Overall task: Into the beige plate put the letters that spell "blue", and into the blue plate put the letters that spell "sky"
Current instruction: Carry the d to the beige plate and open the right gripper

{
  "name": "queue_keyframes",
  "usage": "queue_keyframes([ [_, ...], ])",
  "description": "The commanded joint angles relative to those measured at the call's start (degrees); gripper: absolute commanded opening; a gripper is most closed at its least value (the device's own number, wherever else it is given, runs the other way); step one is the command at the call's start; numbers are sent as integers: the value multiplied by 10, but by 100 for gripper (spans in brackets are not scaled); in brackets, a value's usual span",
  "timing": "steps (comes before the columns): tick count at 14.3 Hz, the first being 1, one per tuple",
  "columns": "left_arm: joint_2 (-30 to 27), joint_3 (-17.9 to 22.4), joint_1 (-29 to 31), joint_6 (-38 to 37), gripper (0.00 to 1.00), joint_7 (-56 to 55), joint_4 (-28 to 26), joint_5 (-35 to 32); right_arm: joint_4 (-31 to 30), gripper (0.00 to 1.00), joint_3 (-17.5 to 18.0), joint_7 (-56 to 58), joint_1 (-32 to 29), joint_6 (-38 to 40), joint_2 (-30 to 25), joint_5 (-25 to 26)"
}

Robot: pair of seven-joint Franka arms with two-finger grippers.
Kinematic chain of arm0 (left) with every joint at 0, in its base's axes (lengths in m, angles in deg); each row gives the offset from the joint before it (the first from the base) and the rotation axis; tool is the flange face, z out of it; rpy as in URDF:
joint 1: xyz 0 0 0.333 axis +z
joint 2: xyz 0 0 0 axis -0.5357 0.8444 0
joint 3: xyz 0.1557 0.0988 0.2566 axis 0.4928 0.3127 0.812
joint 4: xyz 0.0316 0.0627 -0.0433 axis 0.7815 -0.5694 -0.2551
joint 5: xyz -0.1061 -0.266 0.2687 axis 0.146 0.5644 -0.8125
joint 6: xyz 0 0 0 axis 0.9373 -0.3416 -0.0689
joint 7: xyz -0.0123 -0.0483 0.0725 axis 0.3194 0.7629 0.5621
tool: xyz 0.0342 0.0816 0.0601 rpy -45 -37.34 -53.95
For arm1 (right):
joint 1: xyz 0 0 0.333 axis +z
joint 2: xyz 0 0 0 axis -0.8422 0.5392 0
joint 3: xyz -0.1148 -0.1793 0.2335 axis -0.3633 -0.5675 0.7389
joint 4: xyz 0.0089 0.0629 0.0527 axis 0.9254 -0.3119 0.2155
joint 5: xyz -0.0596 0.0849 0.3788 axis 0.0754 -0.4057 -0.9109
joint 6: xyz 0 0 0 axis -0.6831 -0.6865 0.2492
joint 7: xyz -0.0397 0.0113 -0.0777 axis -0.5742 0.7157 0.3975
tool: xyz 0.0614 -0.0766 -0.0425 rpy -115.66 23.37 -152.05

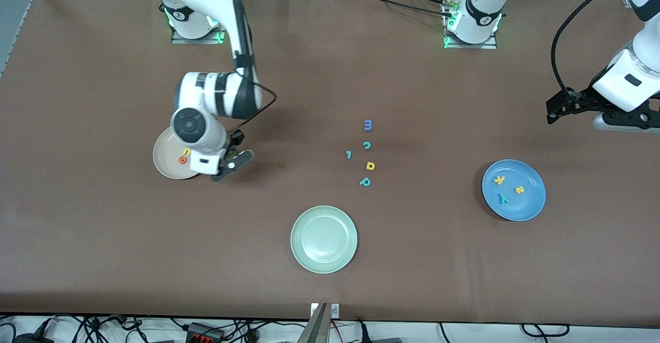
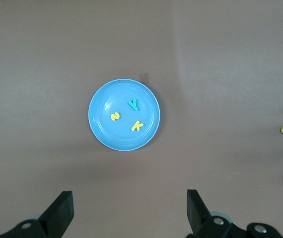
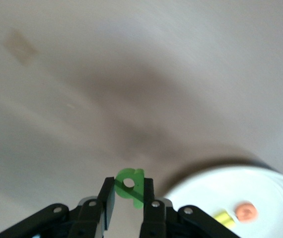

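Note:
My right gripper (image 3: 129,184) is shut on the green b (image 3: 130,184). In the front view this gripper (image 1: 233,163) hangs low beside the beige plate's (image 1: 164,153) rim, on the side toward the left arm's end. In that plate (image 3: 280,191) lie the orange e (image 1: 182,160) and yellow u (image 1: 187,151). The blue plate (image 1: 531,201) holds the yellow k (image 1: 499,180), yellow s (image 1: 520,190) and teal y (image 1: 502,198). The dark green l (image 1: 349,154) lies on the table among loose letters. My left gripper (image 2: 129,213) waits open and empty, high above the table near the blue plate (image 2: 104,99).
Around the l lie a blue m (image 1: 367,125), teal c (image 1: 366,145), yellow d (image 1: 370,165) and teal p (image 1: 365,181). An empty pale green plate (image 1: 324,239) sits nearer the front camera than these.

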Motion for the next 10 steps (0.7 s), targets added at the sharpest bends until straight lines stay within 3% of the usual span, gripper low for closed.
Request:
queue_keyframes([
  [1,6,-3,4,-11,100,5,23,12,-6,16,0,24,-50,26,-7,8],
  [4,10,-3,5,-11,100,11,25,12,-23,16,0,88,-108,38,-8,8],
  [8,10,-3,5,-11,100,7,25,12,-58,20,0,150,-138,36,-7,6],
  [9,10,-3,5,-11,100,7,25,13,-65,30,1,149,-139,33,-7,6],
  [10,10,-3,5,-11,100,7,25,13,-70,77,1,146,-138,31,-7,2],
])
